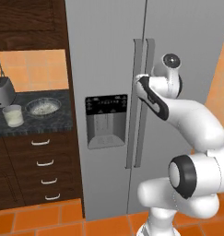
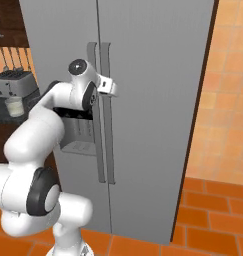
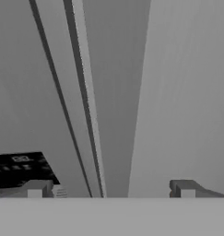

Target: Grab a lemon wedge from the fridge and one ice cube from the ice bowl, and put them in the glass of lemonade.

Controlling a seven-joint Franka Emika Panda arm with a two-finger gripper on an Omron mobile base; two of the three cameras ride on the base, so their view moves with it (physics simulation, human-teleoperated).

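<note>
Fridge (image 1: 109,55) tall and grey with both doors closed, white arm bent and reaching up, gripper (image 3: 111,189) spread wide around the right door's handle (image 1: 149,101), holding nothing.

The tall grey fridge (image 1: 109,55) is being shown with both doors shut, its long vertical handles meeting at the seam. On the dark counter to its left, the ice bowl (image 1: 43,106) is being seen just beside the glass of lemonade (image 1: 13,115), both upright.
</note>
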